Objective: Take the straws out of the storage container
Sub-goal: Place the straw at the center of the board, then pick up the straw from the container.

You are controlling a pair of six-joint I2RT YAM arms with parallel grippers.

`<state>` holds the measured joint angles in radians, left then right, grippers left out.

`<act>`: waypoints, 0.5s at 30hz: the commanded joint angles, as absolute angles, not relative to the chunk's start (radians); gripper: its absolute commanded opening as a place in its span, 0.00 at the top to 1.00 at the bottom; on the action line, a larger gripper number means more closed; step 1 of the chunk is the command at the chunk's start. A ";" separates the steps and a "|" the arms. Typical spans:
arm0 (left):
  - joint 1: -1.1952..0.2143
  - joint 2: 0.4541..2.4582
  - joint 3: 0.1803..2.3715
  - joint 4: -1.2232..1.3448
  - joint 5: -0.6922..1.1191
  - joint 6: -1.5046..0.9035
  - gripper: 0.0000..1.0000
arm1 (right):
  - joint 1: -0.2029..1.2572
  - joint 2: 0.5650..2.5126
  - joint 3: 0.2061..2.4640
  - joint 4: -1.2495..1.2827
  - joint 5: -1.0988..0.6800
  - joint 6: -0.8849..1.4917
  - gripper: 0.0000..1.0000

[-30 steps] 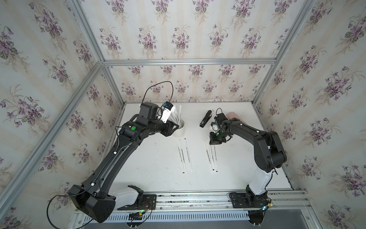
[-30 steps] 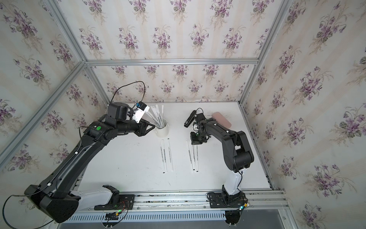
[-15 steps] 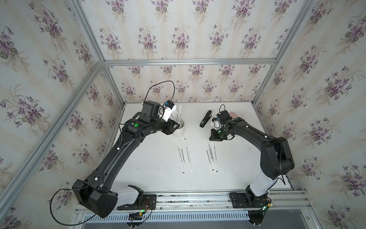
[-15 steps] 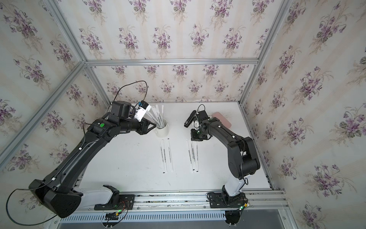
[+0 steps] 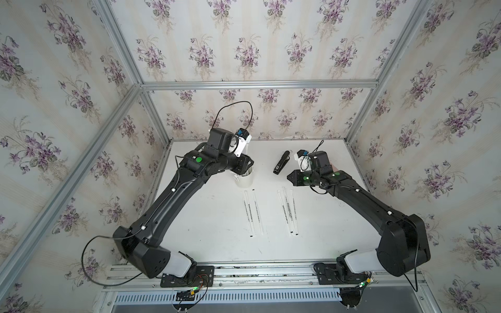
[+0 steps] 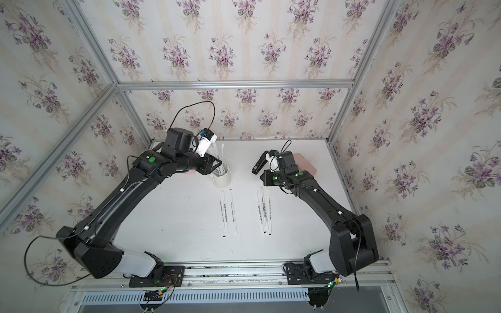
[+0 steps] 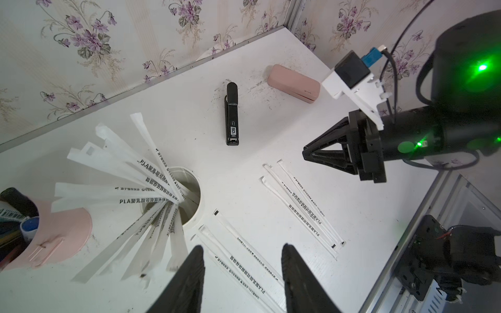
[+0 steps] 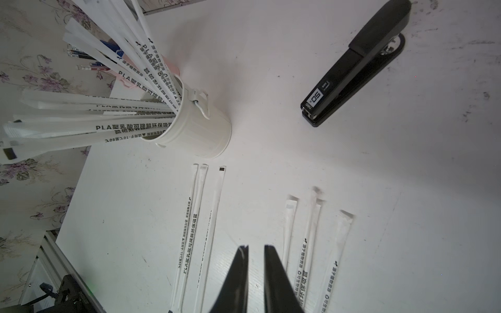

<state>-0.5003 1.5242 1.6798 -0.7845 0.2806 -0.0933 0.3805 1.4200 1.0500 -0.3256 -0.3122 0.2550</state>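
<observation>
The storage container (image 5: 246,181) (image 6: 224,179) is a small white bucket at the back of the table, and its rim (image 7: 199,189) and smooth wall (image 8: 200,130) show in the wrist views. Several straws (image 7: 151,178) (image 8: 130,89) (image 6: 220,154) in white printed wrappers fan out of it. More straws lie flat in two groups in front of it, at the left (image 5: 252,211) and at the right (image 5: 288,211). My left gripper (image 7: 241,248) (image 5: 249,164) hangs open just above the container, holding nothing. My right gripper (image 8: 256,247) (image 5: 290,177) hovers above the right group, jaws a narrow gap apart and empty.
A black stapler (image 5: 280,162) (image 7: 232,116) (image 8: 357,65) lies behind the right gripper. A pink case (image 7: 294,82) (image 6: 307,162) sits near the back right. A pink pen cup (image 7: 59,235) stands close to the container on its left. Wallpapered walls enclose three sides.
The right arm's elbow has swung outward to the right and its gripper has drawn slightly back from the laid straws. The left gripper stays over the container.
</observation>
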 commanded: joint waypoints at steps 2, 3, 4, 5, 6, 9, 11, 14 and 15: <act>-0.501 1.644 1.786 -0.838 0.173 -0.085 0.54 | 0.382 1.409 1.026 -0.242 -0.311 0.254 0.83; -0.502 1.670 1.810 -0.846 0.161 -0.079 0.54 | 0.383 1.409 1.021 -0.235 -0.318 0.259 0.84; -0.502 1.696 1.837 -0.861 0.150 -0.076 0.54 | 0.383 1.410 1.013 -0.222 -0.331 0.263 0.84; -0.501 1.723 1.861 -0.872 0.145 -0.073 0.54 | 0.383 1.410 1.004 -0.211 -0.343 0.267 0.83; -0.501 1.744 1.878 -0.880 0.143 -0.072 0.53 | 0.383 1.410 0.996 -0.203 -0.351 0.268 0.84; -0.502 1.805 1.937 -0.920 0.137 -0.062 0.53 | 0.383 1.398 0.970 -0.185 -0.350 0.265 0.83; -0.501 1.830 1.958 -0.934 0.129 -0.058 0.53 | 0.383 1.389 0.957 -0.182 -0.339 0.262 0.83; -0.503 1.855 1.972 -0.945 0.115 -0.045 0.53 | 0.383 1.371 0.936 -0.169 -0.338 0.258 0.83; -0.502 1.865 1.978 -0.948 0.107 -0.045 0.53 | 0.383 1.363 0.926 -0.159 -0.333 0.257 0.83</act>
<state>-0.5026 1.8435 1.9617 -0.9146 0.1349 -0.0650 0.3832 1.3785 0.9390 -0.2008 -0.3340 0.2615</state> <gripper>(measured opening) 0.467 0.165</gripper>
